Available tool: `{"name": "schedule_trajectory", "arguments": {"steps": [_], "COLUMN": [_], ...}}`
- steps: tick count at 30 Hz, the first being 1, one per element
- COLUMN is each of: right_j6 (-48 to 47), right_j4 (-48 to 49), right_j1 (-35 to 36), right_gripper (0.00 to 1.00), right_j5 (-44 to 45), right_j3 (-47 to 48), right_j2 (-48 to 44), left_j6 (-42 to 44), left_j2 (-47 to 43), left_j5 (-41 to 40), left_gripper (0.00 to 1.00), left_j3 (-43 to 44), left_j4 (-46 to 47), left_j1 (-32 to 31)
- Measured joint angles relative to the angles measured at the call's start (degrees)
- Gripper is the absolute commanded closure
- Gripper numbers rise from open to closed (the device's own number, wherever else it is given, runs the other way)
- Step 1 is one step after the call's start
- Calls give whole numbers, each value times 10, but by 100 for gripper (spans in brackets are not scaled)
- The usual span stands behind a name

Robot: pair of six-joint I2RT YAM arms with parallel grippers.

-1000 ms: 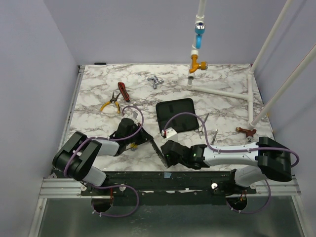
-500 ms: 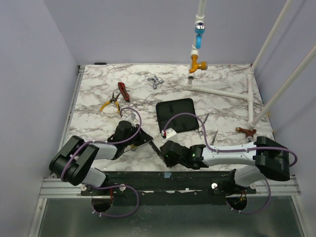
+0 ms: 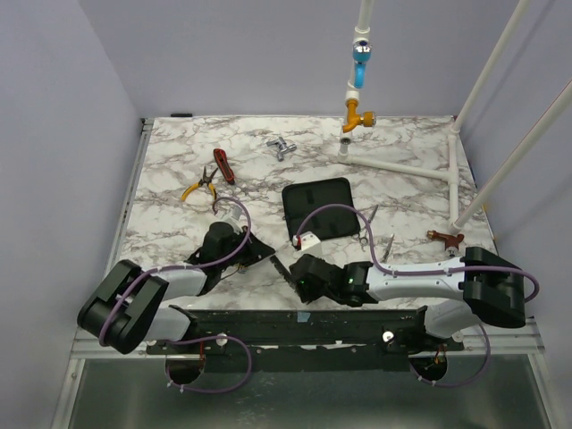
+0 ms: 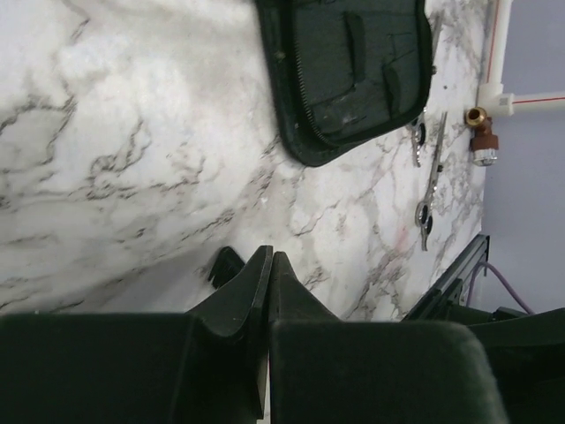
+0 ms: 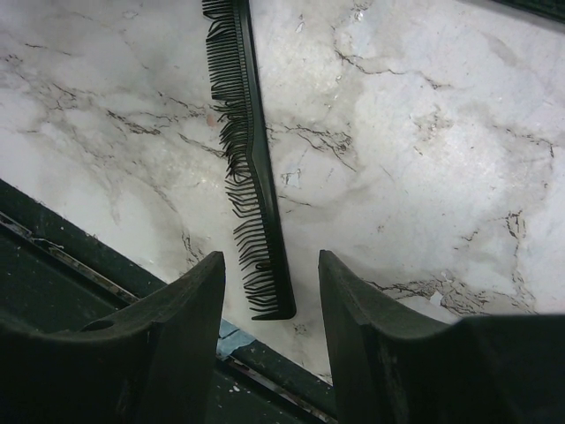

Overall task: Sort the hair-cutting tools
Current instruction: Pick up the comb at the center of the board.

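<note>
From above, the left claw [image 3: 256, 249] sits low over the marble table [image 3: 170, 152], near its front edge, its tips pointing toward the right claw [image 3: 295, 273]. The black comb [image 3: 282, 266] lies between the two claws. A black zip pouch [image 3: 319, 207] lies open just beyond, with silver scissors [image 3: 385, 248] to its right and yellow-handled pliers [image 3: 198, 186] well to the left.

In the left wrist view, the left claw [image 4: 268, 258] is fully closed with nothing in it. The pouch [image 4: 353, 71] and scissors [image 4: 431, 185] lie ahead.

In the right wrist view, the right claw [image 5: 271, 262] is parted and straddles the near end of the comb [image 5: 247, 159], gripping nothing. The comb lies flat on the table [image 5: 424, 132], by its front edge.
</note>
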Motion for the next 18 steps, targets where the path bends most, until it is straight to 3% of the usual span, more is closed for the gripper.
{"name": "schedule_trajectory", "arguments": {"steps": [18], "right_j6": [-2], "right_j4": [0], "right_j1": [0], "right_gripper": [45], "right_j5": [-12], "right_j3": [0], "right_j2": [-2], "left_j6": [-9], "left_j2": [73], "left_j5": [12], "left_gripper": [100], "left_j3": [-24], "left_j4": [52], "left_j1": [0]}}
